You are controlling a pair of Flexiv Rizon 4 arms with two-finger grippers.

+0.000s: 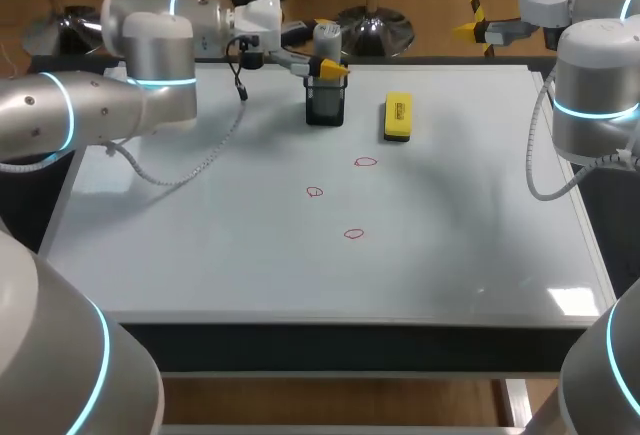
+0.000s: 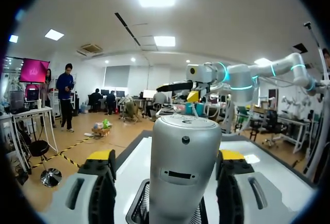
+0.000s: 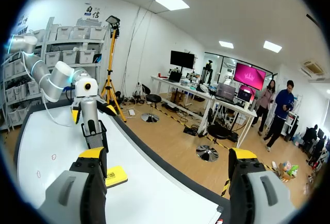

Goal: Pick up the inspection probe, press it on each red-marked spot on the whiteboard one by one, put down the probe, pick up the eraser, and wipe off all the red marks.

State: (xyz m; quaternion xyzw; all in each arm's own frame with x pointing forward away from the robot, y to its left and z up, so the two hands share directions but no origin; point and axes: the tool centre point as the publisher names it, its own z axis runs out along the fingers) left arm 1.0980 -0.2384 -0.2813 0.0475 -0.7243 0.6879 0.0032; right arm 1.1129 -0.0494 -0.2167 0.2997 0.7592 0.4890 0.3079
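Whiteboard (image 1: 250,255): probe (image 2: 183,172) within left end effector (image 1: 332,68).

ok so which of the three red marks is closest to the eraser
The farthest-back red mark, just in front of the yellow eraser; the left mark and the front mark lie farther from it.
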